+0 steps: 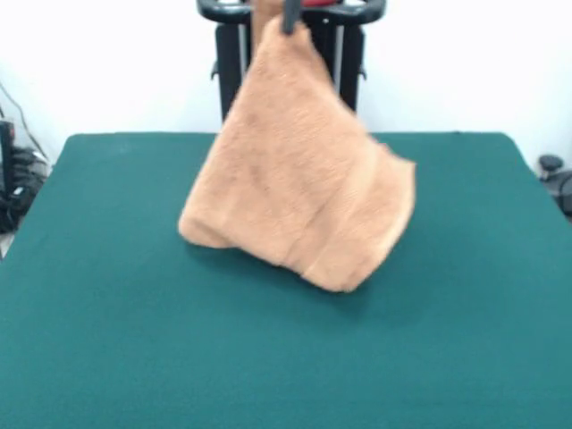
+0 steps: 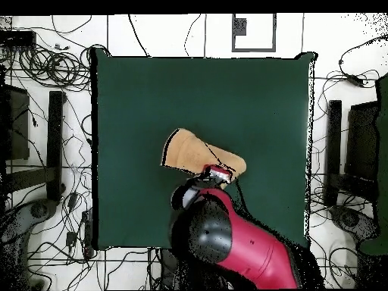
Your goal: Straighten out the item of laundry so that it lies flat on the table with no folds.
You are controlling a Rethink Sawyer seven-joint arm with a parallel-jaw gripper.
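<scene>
The tan-orange towel hangs from one pinched corner at the top of the front view and spreads downward in a draped, folded fan. Its lower edge is at or just above the dark green table; I cannot tell if it touches. A woven band shows near its lower right edge. My gripper is shut on the top corner. In the overhead view the towel shows just beyond my gripper, near the middle of the table. The red arm hides its near part.
The robot's black pedestal stands behind the table's far edge. Cables and dark equipment lie on the floor around the table on both sides.
</scene>
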